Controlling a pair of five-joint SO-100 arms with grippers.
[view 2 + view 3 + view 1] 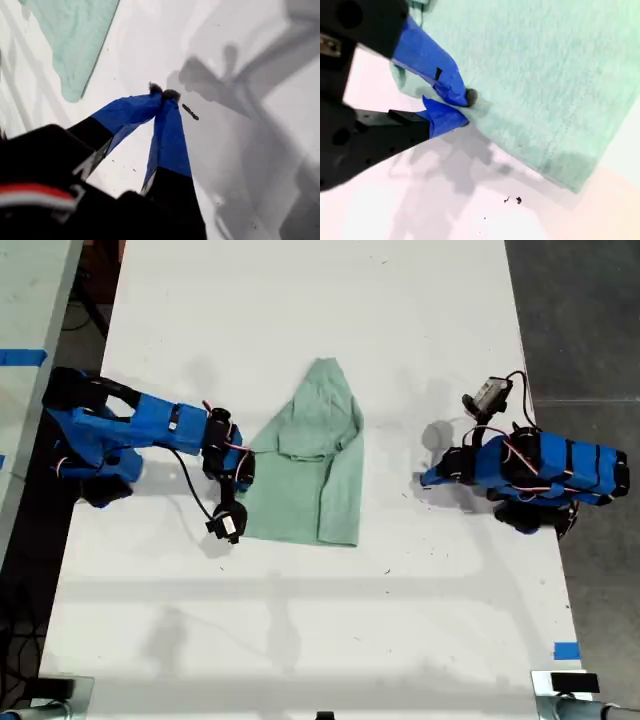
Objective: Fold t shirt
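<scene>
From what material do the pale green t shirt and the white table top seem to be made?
The pale mint-green t shirt looks like soft matte knit fabric: fuzzy surface, wrinkles, a stitched hem line. The white table top seems a smooth hard sheet, perhaps laminate or paper-covered; it shows soft shadows and small specks.

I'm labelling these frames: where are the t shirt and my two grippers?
t shirt [305, 490]: exterior view, middle of its body.
my first gripper [163, 93]: first wrist view, at its closed tips.
my second gripper [462, 107]: second wrist view, at the shirt's edge.

Looks like a robotics lab: white table, blue tape at its edge, bare grey floor.
</scene>
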